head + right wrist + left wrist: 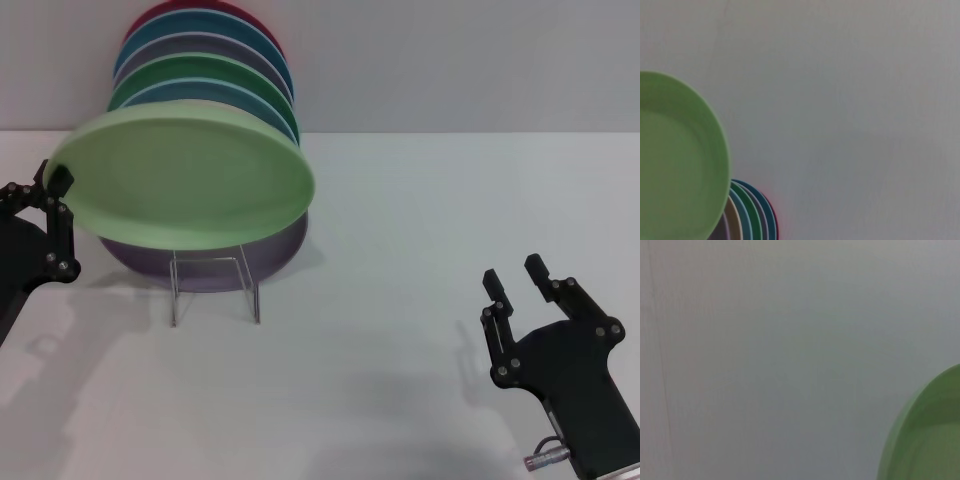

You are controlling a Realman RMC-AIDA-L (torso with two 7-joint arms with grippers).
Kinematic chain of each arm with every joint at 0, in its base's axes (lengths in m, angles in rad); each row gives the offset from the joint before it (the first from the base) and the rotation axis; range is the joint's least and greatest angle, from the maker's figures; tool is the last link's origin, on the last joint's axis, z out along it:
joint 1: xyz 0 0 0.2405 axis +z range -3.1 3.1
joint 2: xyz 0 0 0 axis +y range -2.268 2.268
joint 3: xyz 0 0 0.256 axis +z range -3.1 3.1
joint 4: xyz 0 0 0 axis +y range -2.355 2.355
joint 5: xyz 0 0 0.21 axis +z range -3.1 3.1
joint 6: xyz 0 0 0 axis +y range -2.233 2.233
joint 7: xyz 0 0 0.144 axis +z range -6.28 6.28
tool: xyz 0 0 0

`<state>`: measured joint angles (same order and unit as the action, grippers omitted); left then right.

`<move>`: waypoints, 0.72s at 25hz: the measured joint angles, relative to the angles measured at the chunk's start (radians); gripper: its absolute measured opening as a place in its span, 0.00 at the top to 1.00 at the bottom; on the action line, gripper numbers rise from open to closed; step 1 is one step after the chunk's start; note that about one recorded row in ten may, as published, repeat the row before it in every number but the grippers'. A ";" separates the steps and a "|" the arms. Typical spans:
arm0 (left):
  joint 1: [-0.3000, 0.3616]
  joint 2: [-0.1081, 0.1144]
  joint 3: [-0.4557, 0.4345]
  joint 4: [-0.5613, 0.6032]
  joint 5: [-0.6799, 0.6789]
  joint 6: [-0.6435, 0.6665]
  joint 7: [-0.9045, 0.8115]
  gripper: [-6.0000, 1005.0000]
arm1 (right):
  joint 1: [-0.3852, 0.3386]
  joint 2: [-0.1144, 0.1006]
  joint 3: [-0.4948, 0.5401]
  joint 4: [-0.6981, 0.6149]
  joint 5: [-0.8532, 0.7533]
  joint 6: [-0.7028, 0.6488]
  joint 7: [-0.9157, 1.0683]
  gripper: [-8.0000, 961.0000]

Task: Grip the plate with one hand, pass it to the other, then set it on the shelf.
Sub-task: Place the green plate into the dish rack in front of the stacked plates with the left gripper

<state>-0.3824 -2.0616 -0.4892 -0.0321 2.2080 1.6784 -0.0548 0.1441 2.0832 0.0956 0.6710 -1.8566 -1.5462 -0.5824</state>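
The light mint-green plate (185,180) hangs tilted in the air, just above and in front of the silvery wire shelf (213,285). My left gripper (58,190) at the left edge is shut on the plate's left rim. The plate also shows in the left wrist view (930,440) and in the right wrist view (675,165). My right gripper (515,275) is open and empty at the lower right, well apart from the plate.
Several coloured plates (205,70) stand on edge in the shelf behind the mint plate, with a lilac plate (200,262) at the front; they also show in the right wrist view (752,215). The white table (400,250) stretches between shelf and right gripper.
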 joint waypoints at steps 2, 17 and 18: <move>-0.001 0.000 0.002 0.011 0.001 -0.003 0.000 0.90 | 0.000 0.000 0.004 0.000 0.000 0.000 0.000 0.63; -0.006 -0.003 0.088 0.035 0.004 -0.127 0.069 0.88 | 0.003 0.000 0.034 0.007 0.001 0.000 -0.005 0.63; -0.007 -0.004 0.091 0.033 0.004 -0.140 0.078 0.88 | 0.004 0.000 0.034 0.007 0.001 0.000 -0.005 0.63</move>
<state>-0.3896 -2.0658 -0.3984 0.0006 2.2115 1.5387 0.0229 0.1482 2.0832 0.1299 0.6780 -1.8559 -1.5463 -0.5873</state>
